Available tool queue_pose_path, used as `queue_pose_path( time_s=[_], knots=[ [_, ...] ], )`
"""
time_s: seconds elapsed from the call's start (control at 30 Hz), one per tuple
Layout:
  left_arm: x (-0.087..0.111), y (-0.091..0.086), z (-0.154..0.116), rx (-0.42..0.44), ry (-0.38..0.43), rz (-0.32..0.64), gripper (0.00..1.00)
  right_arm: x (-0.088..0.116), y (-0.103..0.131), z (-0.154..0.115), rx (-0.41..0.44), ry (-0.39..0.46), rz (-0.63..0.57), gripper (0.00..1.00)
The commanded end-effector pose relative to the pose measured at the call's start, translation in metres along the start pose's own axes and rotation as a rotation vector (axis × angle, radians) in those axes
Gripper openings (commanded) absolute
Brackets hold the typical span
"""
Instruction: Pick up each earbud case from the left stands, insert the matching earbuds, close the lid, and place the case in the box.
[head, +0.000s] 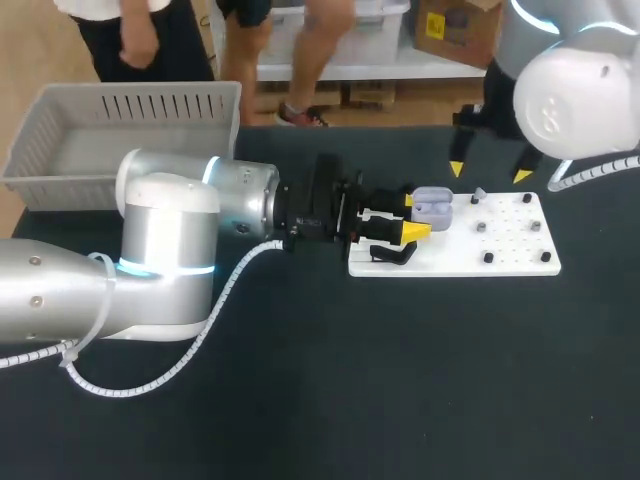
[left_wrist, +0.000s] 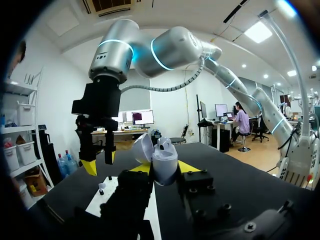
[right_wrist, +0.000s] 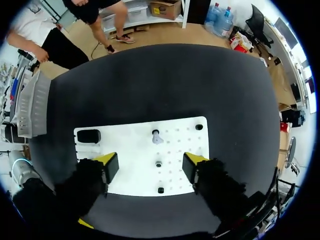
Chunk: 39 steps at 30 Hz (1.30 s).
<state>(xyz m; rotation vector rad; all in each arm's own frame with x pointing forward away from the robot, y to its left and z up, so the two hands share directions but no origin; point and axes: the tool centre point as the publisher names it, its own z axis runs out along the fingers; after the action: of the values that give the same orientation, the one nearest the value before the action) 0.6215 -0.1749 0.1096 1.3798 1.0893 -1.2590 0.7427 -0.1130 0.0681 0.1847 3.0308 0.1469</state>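
The left pincer (head: 412, 215) reaches from the left side over the left end of the white board (head: 500, 262), which lies on the dark tabletop (head: 400, 380). It is pinching the pale earbud case (head: 433, 207). In the left wrist view the case (left_wrist: 164, 160) sits between the two yellow tips, one tip against each side, and its lid stands open. The case is held above the board, not on a stand.

Just beside the left pincer, on the near left corner of the board, is an empty black stand (head: 392, 255).

The right pincer (head: 489, 172) hangs above the far edge of the board, well apart from the pale case. Its fingers are spread and hold nothing. Under it the board carries several small pegs (right_wrist: 158, 163).

The grey basket (head: 60, 120) stands on the far left of the tabletop.
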Motion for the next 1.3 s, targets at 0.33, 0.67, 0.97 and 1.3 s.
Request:
queue_pose_path(
  time_s=[0.33,0.67,0.97,1.3],
  knots=[
    [0.000,0.000,0.000,-0.003,-0.001,0.002,0.00,-0.003,-0.003,0.020,-0.047,0.014,-0.019,0.47],
    [0.000,0.000,0.000,-0.003,-0.001,0.002,0.00,-0.006,-0.009,0.037,-0.064,0.033,-0.025,0.49],
    [0.000,0.000,0.000,-0.003,-0.001,0.002,0.00,-0.008,-0.017,0.050,-0.083,0.055,-0.012,0.46],
    [0.000,0.000,0.000,-0.003,-0.001,0.002,0.00,-0.014,-0.016,0.051,-0.094,0.055,-0.026,0.44]
  ],
)
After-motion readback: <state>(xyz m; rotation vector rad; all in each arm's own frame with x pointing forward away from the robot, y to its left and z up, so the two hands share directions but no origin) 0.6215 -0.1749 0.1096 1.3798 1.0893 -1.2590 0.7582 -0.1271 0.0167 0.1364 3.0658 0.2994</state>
